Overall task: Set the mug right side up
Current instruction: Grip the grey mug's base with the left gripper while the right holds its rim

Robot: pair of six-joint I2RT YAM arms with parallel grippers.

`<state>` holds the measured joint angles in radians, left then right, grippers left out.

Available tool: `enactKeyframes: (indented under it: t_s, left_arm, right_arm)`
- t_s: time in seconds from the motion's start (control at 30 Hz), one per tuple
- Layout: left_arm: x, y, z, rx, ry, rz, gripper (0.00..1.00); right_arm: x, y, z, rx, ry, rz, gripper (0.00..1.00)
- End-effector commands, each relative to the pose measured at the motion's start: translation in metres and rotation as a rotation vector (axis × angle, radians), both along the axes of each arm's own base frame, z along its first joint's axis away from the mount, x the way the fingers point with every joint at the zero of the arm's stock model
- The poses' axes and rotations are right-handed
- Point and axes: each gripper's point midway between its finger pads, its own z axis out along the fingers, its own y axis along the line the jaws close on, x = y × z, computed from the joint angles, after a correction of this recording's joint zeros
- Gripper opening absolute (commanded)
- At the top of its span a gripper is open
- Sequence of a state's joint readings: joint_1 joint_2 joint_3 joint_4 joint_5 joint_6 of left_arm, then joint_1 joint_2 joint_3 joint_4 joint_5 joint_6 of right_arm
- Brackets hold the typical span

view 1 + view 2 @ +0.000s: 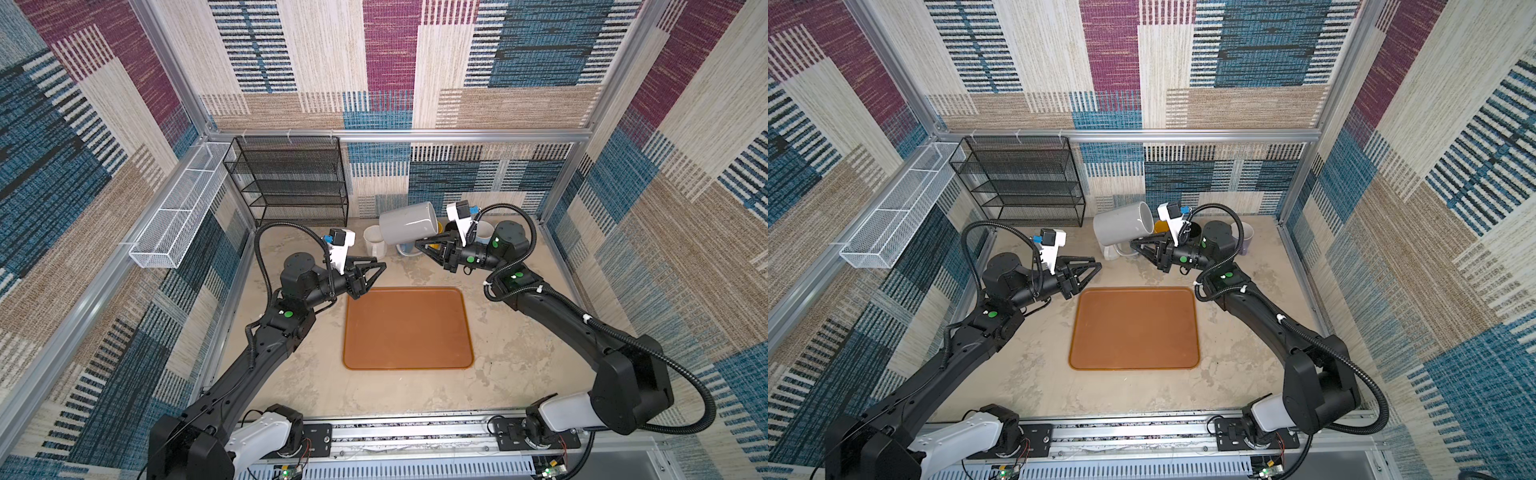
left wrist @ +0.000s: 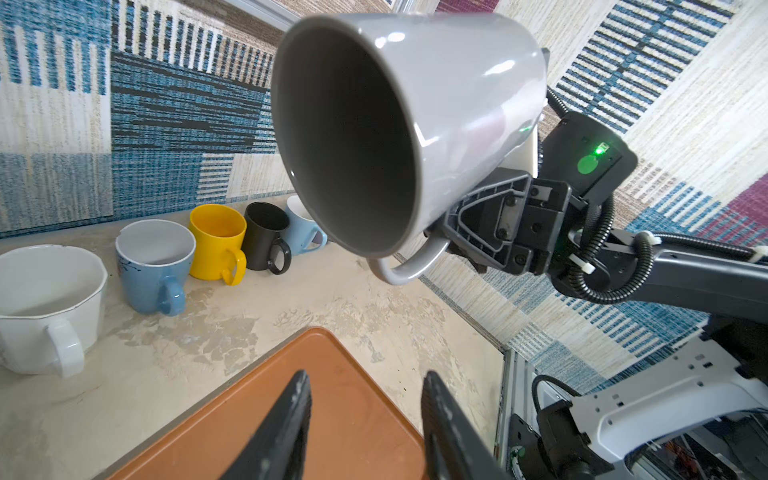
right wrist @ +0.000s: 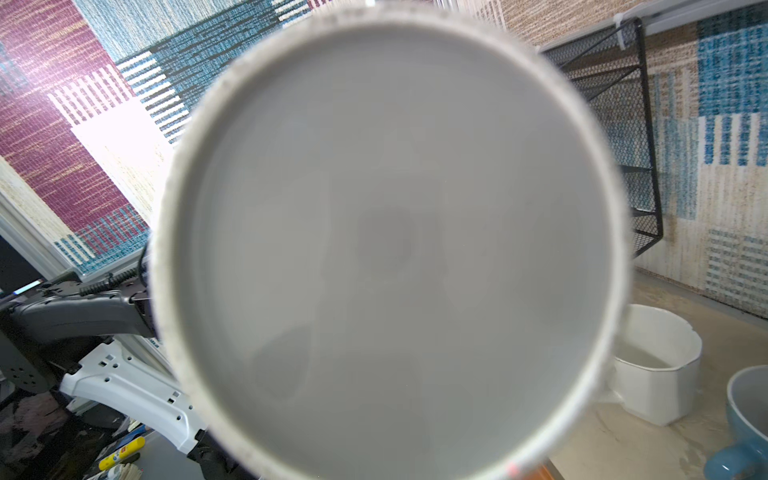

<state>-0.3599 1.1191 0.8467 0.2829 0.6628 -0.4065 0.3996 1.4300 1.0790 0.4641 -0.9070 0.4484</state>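
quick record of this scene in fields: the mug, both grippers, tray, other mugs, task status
grey mug: in the air, lying on its side, mouth toward the left arm, handle on its lower side
right gripper: shut on the grey mug at the handle
left gripper: open, empty, above the tray's edge
brown tray: on the table, nothing on it
other mugs: white mug, blue mug, yellow mug, black mug, pale blue mug, upright in a row by the back wall
task status: grey mug not yet upright
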Motion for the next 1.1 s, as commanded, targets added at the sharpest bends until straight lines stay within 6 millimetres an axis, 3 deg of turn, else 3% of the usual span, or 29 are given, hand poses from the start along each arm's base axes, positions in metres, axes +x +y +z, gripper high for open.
enactKeyframes:
  t_s: [0.0, 0.5, 1.07]
  left_arm:
    - [-0.001, -0.004, 0.016, -0.068, -0.047, -0.035, 0.44]
    - [0.001, -0.013, 0.019, -0.143, -0.049, -0.097, 0.44]
    - [0.008, -0.023, 0.038, -0.312, -0.09, -0.183, 0.44]
  right_arm:
    - [-0.007, -0.001, 0.032, 0.068, -0.119, 0.022, 0.0]
    - [-0.013, 0.004, 0.03, 0.101, -0.102, 0.094, 0.0]
    - [-0.022, 0.015, 0.031, 0.136, -0.1, 0.153, 0.0]
